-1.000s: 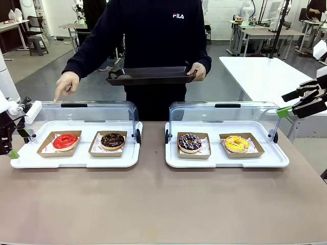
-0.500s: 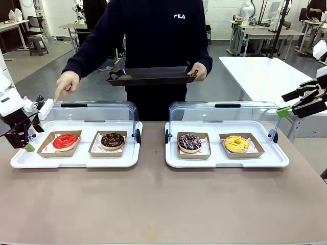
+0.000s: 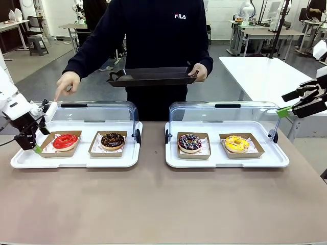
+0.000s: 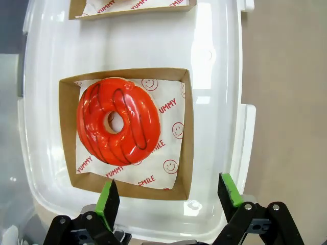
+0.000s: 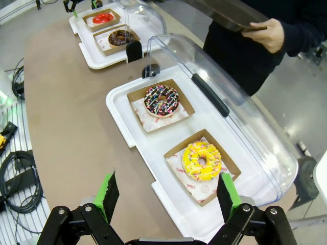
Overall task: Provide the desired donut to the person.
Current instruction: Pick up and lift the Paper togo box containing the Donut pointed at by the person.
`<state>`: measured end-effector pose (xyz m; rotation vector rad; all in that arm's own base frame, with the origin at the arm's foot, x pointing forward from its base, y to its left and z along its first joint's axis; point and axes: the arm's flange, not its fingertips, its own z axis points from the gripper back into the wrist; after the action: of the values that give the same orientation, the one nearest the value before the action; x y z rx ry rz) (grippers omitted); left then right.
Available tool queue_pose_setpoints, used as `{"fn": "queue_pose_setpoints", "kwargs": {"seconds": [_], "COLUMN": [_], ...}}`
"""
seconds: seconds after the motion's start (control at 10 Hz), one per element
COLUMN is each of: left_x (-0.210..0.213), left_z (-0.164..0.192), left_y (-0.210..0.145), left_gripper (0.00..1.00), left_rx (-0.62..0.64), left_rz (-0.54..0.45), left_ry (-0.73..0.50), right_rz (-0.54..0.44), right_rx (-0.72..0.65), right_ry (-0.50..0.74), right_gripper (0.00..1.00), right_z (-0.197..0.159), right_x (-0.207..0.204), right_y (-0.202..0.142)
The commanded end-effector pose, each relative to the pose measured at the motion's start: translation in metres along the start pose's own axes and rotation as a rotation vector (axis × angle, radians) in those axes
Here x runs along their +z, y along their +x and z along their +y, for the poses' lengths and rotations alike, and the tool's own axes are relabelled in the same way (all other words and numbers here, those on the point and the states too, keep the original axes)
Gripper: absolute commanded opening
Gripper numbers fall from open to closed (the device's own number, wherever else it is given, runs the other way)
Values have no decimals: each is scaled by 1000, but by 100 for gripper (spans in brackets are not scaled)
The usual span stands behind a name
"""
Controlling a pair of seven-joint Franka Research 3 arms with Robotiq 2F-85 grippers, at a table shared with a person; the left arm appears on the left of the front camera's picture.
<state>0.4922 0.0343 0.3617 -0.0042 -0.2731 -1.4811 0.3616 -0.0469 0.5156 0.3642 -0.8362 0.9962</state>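
Red icing straight ahead of you: the red donut [image 4: 117,127] lies in its cardboard box [image 4: 186,153] just beyond the fingertips of your left gripper [image 4: 168,194]. It sits within the span of the 2 fingers, nearer the one at the wrist picture's left. Those fingers stand wide apart with nothing between them, poised at the box's near edge over the white tray [image 4: 214,51]. Whether the pads touch anything you cannot tell.

Beyond the fingers, past the clear lid [image 3: 97,109], the person [image 3: 153,35] points 1 finger of a hand [image 3: 66,82] down toward that end of the tray. A black tray [image 3: 150,76] is held level in the other hand [image 3: 200,71].

Your right gripper [image 5: 166,196] is spread open too, empty, up off the table. Ahead of its fingers sit 2 boxed donuts: the yellow donut [image 5: 203,161] close in front, the sprinkled chocolate donut [image 5: 162,100] farther out.
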Motion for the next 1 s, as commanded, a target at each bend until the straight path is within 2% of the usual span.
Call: {"fn": "queue_pose_setpoints", "kwargs": {"seconds": [0.0,0.5,0.6,0.7,0.8,0.9], "left_x": [-6,-21,-24,-24,-25,-26], "left_z": [5,3,3,3,2,3], "left_y": [-7,-15,-13,-13,-13,-14], "left_gripper": [100,100,40,40,0,35], "left_rx": [-21,-25,-15,-18,-19,-15], "left_rz": [-4,19,24,23,20,19], "left_ry": [1,-13,-2,-5,-13,-20], "right_rz": [-15,-15,-15,-15,-15,-15], "right_rx": [-7,-7,-7,-7,-7,-7], "right_ry": [0,0,0,0,0,0], "right_gripper": [100,100,100,100,100,100], "right_z": [-1,-1,-1,-1,-1,-1], "right_x": [-2,-2,-2,-2,-2,-2], "right_y": [1,1,1,1,1,1]}}
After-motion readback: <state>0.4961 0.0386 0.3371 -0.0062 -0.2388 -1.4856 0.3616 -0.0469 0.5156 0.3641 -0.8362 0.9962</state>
